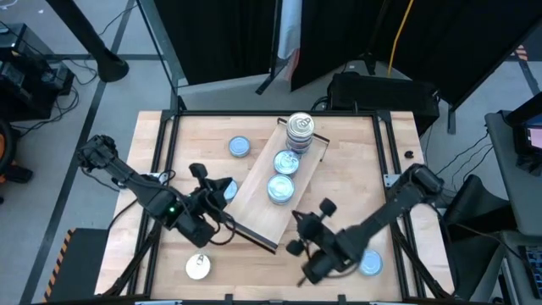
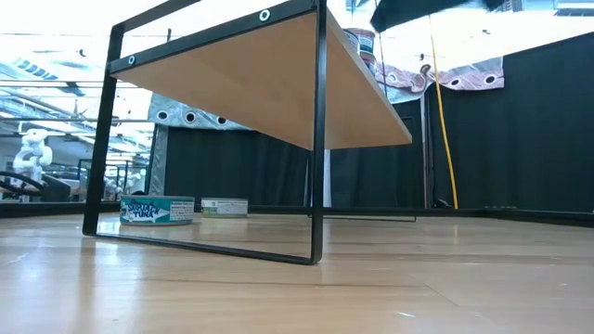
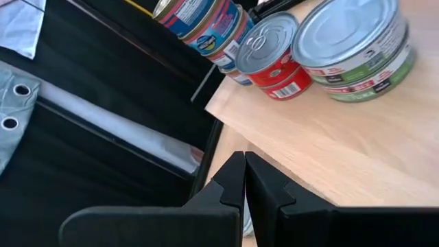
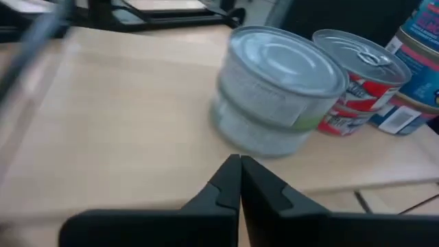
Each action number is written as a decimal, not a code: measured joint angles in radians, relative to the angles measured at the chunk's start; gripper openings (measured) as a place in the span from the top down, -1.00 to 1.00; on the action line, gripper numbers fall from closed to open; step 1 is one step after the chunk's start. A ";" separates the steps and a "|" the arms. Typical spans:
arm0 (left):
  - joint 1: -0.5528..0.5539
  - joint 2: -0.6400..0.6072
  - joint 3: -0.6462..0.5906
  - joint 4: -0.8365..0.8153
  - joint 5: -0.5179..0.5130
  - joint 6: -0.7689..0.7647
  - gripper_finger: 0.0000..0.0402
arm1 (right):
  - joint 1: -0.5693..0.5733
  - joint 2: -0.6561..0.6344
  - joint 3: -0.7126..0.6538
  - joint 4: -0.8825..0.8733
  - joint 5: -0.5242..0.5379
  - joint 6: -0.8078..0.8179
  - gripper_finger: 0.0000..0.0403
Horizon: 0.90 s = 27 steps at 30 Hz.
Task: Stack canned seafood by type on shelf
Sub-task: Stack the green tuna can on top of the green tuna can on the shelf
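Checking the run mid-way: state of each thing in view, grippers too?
Left gripper: shut, empty, at the shelf's near end.
Right gripper: shut, empty, facing the shelf.
Shelf: lying askew on the table, three stacks on it.
Green-label stack: two tins, upright.
Red-label stack: upright.
Blue tin: loose on the table, off the shelf.

Even, bright overhead light on the tabletop (image 1: pixel 195 127) in the high view, shadows soft; low view backlit, windows at ten o'clock blown out, glare at twelve; right wrist view motion-blurred, the tins (image 4: pixel 281 89) smeared, perhaps also out of focus; left wrist view sharp.
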<state>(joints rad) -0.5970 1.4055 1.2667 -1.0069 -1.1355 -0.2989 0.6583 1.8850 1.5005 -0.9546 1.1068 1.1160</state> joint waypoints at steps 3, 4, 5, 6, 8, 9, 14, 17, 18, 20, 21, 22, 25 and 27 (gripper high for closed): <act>0.021 0.000 0.000 0.000 0.002 0.001 0.93 | -0.051 -0.001 0.000 0.017 -0.019 -0.074 0.99; 0.026 0.000 0.000 0.000 0.002 0.003 0.93 | -0.066 -0.004 0.000 0.021 -0.039 -0.105 0.99; 0.031 0.000 0.000 0.000 0.005 0.008 0.93 | -0.080 -0.007 0.000 0.025 -0.067 -0.128 0.99; 0.035 0.000 0.000 0.000 0.009 0.010 0.93 | -0.092 -0.009 0.000 0.028 -0.092 -0.144 0.99; 0.039 0.000 0.000 0.000 0.018 0.010 0.93 | -0.106 -0.009 0.000 0.033 -0.126 -0.170 1.00; 0.041 0.000 0.000 0.000 0.022 0.013 0.93 | -0.110 -0.009 0.000 0.035 -0.131 -0.181 1.00; 0.041 0.000 0.000 0.000 0.032 0.018 0.93 | -0.131 -0.009 0.000 0.042 -0.162 -0.222 1.00; 0.041 0.000 0.000 0.000 0.032 0.018 0.93 | -0.145 -0.009 0.000 0.050 -0.170 -0.244 1.00; 0.040 0.000 0.000 0.000 0.032 0.018 0.93 | -0.149 -0.009 0.000 0.056 -0.171 -0.250 1.00; 0.041 0.000 0.000 0.000 0.035 0.017 0.93 | -0.155 -0.009 0.000 0.069 -0.171 -0.266 1.00; 0.041 0.000 0.000 0.000 0.040 0.017 0.93 | -0.156 -0.009 0.000 0.074 -0.171 -0.271 1.00; 0.041 0.000 0.000 0.000 0.045 0.017 0.93 | -0.158 -0.010 0.000 0.077 -0.171 -0.272 1.00; 0.040 0.000 0.000 -0.002 0.058 0.017 0.93 | -0.160 -0.010 0.000 0.076 -0.171 -0.272 1.00; 0.040 0.000 0.000 -0.008 0.058 0.017 0.93 | -0.151 -0.013 0.000 0.069 -0.171 -0.273 1.00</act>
<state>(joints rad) -0.5567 1.4055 1.2667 -1.0146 -1.0771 -0.2820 0.5070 1.8719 1.5005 -0.8853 0.9360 0.8433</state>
